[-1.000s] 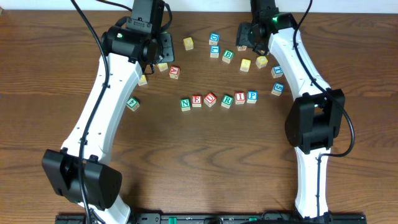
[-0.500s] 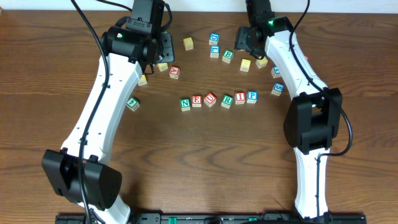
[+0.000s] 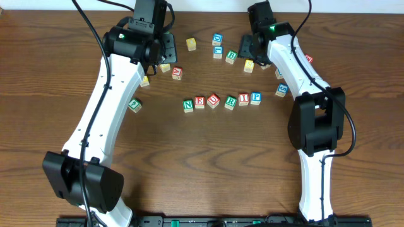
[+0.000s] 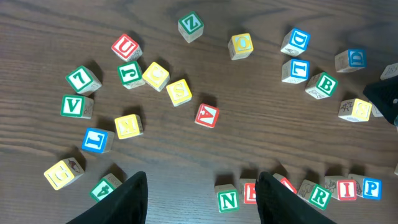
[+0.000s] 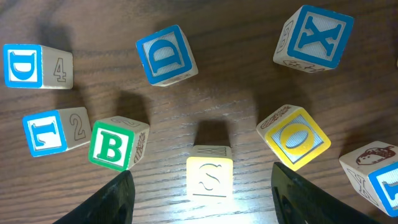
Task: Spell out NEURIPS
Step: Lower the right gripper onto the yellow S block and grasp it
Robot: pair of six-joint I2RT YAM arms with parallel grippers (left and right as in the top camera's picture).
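Observation:
Six cubes form a row mid-table: N (image 3: 188, 105), E (image 3: 200, 103), U (image 3: 213, 100), R (image 3: 230, 101), I (image 3: 243, 99), P (image 3: 255, 98). A yellow S cube (image 5: 210, 176) sits on the table behind the row's right end; it also shows in the overhead view (image 3: 249, 65). My right gripper (image 5: 202, 205) is open and hovers over it, one finger either side, not touching. My left gripper (image 4: 202, 202) is open and empty, held high over the back left. In its view, N (image 4: 227, 200), R (image 4: 320, 195), I (image 4: 347, 188) and P (image 4: 371, 188) show; a finger partly hides E and U.
Loose cubes surround the S cube: green B (image 5: 113, 147), blue L (image 5: 46, 132), two blue D cubes (image 5: 166, 55), blue X (image 5: 317, 37), yellow O (image 5: 295, 137). Several more cubes lie at the back left (image 4: 155, 76). A green cube (image 3: 134, 104) sits alone at the left.
My right wrist has moved down a little, bringing its gripper over the yellow S cube. The left arm and the cubes have not moved.

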